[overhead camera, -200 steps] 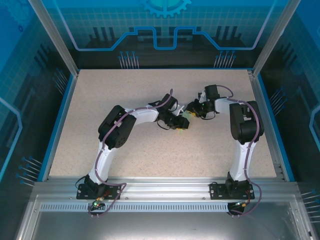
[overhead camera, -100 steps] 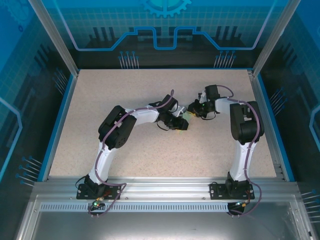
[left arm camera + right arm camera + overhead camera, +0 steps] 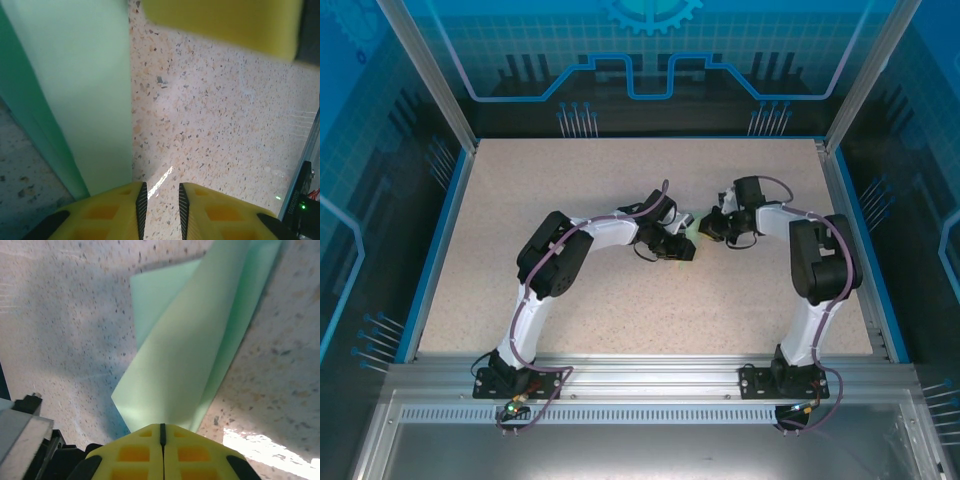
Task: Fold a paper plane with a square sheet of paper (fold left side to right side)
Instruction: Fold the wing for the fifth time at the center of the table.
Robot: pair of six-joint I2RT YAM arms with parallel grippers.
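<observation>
The pale mint-green sheet of paper (image 3: 195,340) lies on the speckled table with one flap raised off the layer under it. It is a bent sheet, not a paper plane shape. My right gripper (image 3: 161,426) is shut, and the raised flap's edge runs into its yellow fingertips. From above, the paper (image 3: 692,233) is a small green patch between the right gripper (image 3: 706,228) and the left gripper (image 3: 684,248). My left gripper (image 3: 160,200) stands narrowly open over bare table, with the paper (image 3: 85,90) just to its left. A yellow right finger (image 3: 220,22) crosses the top of the left wrist view.
The speckled tabletop (image 3: 620,290) is bounded by a blue rim (image 3: 435,250) and aluminium posts. Both arms meet near the table's middle, with free surface all round them.
The right gripper has closed onto the paper's flap, and its arm has swung outward to the right. The left gripper's jaws have narrowed a little and stayed in place.
</observation>
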